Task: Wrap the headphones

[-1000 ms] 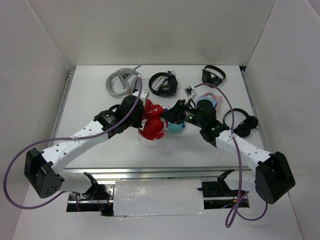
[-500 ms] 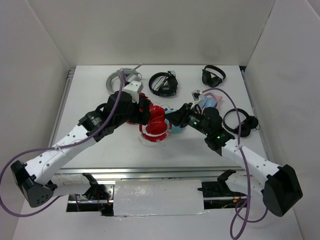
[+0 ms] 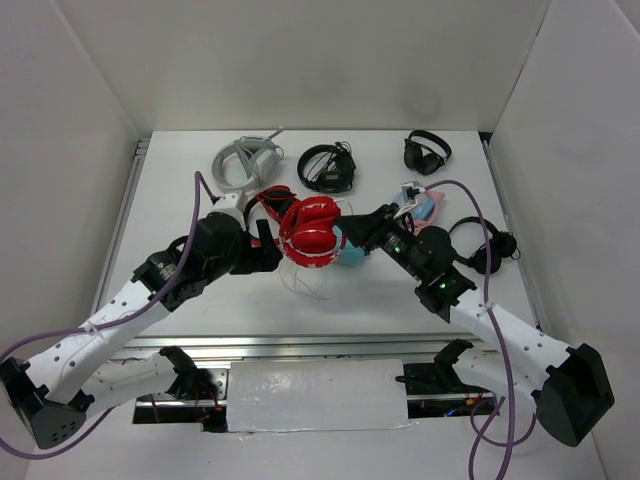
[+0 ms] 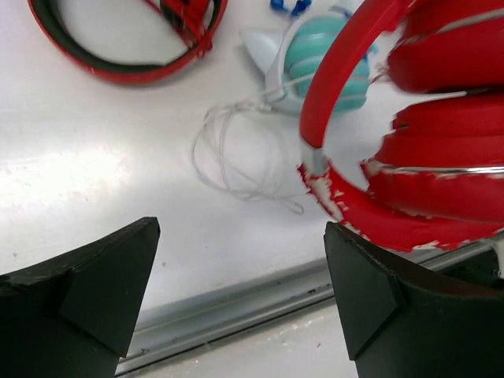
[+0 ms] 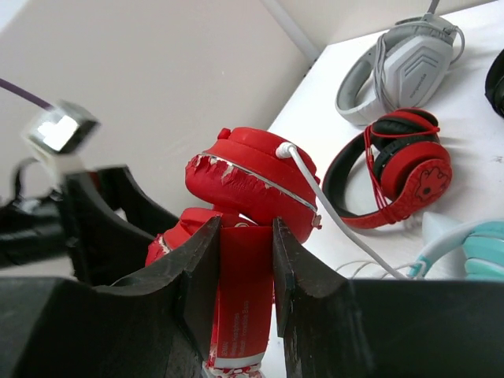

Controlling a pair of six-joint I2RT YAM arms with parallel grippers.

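Note:
The glossy red headphones (image 3: 312,232) hang folded above the table's middle, and my right gripper (image 3: 347,238) is shut on them. In the right wrist view both jaws of this gripper (image 5: 245,272) press the flat red headband (image 5: 246,315), with the earcups (image 5: 253,179) above them. The thin white cable (image 5: 331,211) runs off the top earcup, and its loose loops (image 4: 240,150) lie on the table. My left gripper (image 3: 268,248) stands open just left of the headphones (image 4: 441,165), not touching them. Nothing sits between the fingers of the left gripper (image 4: 240,283).
Red-and-black hoop headphones (image 3: 266,205) lie behind my left gripper. A teal pair (image 3: 352,252) sits under my right gripper. Grey-white headphones (image 3: 246,160) and two black pairs (image 3: 328,167) (image 3: 428,151) lie at the back. Another black pair (image 3: 487,245) is at the right. The table's metal front rail (image 4: 260,303) is far below and in front of my left fingers.
My left gripper opened, let go of the red headphones and drew back to the left. My right gripper kept its grip and raised and turned them.

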